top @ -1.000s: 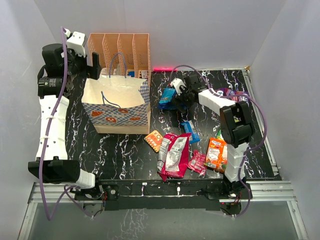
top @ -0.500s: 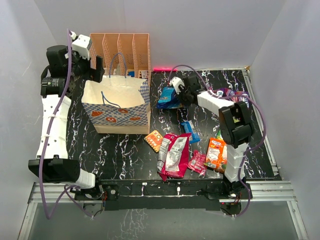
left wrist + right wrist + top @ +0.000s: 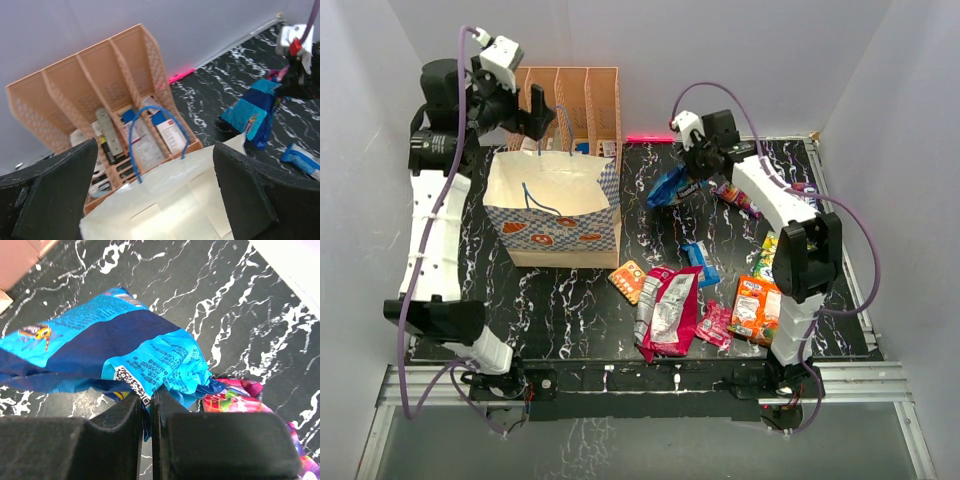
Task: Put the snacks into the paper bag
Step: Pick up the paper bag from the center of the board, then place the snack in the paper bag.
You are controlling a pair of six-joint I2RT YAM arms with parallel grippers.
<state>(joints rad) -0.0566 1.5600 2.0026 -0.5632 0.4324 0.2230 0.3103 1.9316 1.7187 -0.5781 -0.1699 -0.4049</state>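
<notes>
The paper bag [image 3: 555, 205] stands open at the back left of the table, white with blue handles. My left gripper [image 3: 518, 115] hovers open above its rear rim; in the left wrist view the bag's mouth [image 3: 165, 200] lies between the wide-spread fingers [image 3: 55, 195]. My right gripper [image 3: 692, 168] is shut on the end of a blue snack packet [image 3: 675, 185], which hangs above the table to the right of the bag. The right wrist view shows the jaws [image 3: 151, 410] pinching the packet's crumpled edge [image 3: 115, 345]. Other snacks lie on the table: a magenta-silver packet [image 3: 670, 310], an orange one [image 3: 752, 308], a small blue one [image 3: 700, 262].
A peach perforated file rack [image 3: 570, 100] with papers stands right behind the bag. A small orange packet [image 3: 630, 280], a pink one [image 3: 715, 325], a green-yellow one [image 3: 767, 258] and a pink-purple one [image 3: 740, 197] lie on the right half. White walls close in the sides.
My right gripper has shut on the blue packet and raised it toward the back. The left gripper has moved up and to the right over the bag's rear rim.
</notes>
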